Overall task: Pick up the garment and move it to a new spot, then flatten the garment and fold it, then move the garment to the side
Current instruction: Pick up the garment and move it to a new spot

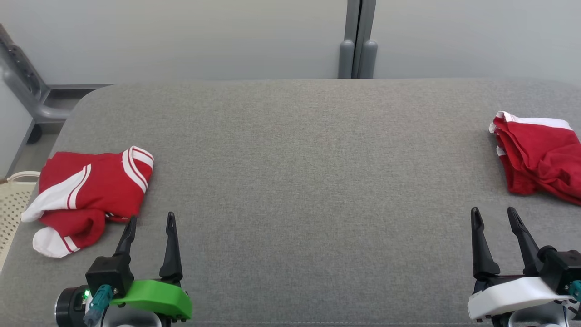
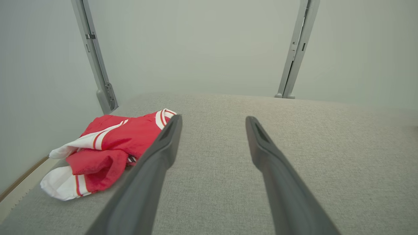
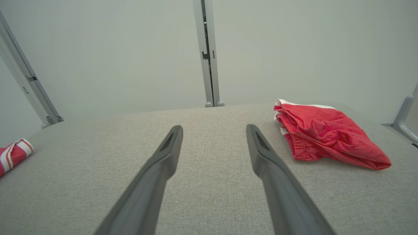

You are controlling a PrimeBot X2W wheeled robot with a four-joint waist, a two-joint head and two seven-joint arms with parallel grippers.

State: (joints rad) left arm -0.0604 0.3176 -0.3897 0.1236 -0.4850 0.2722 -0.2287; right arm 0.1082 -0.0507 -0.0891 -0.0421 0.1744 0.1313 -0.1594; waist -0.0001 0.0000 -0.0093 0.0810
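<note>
Down at the near edge, the left tool (image 1: 151, 216) sits on its green wrist shell, two dark fingers pointing up and spread wide, nothing between them. Over at the lower right the right tool (image 1: 494, 210), on its white shell, is just the same: fingers parted, released, gripping nothing. Both hover low over the grey fabric-covered table (image 1: 308, 181), and the stretch of table between them is bare cloth. Now the garments. A striped red garment (image 1: 91, 190) lies crumpled at the table's left edge, white bands and thin red stripes showing on its cuffs and trim, one white-tipped sleeve end flopped toward the near corner. The left tool's outer finger stands just beside its near edge, and whether it brushes the cloth I cannot tell. A second red garment (image 1: 540, 154), bunched in loose layers with a white band along its far side, rests at the table's right edge, beyond the right tool and apart from it. Off the left edge, a cream perforated basket (image 1: 13, 204) peeks in, and what it holds I cannot tell. Behind it all, a pale wall (image 1: 204, 36) with a grey upright post (image 1: 357, 41).
</note>
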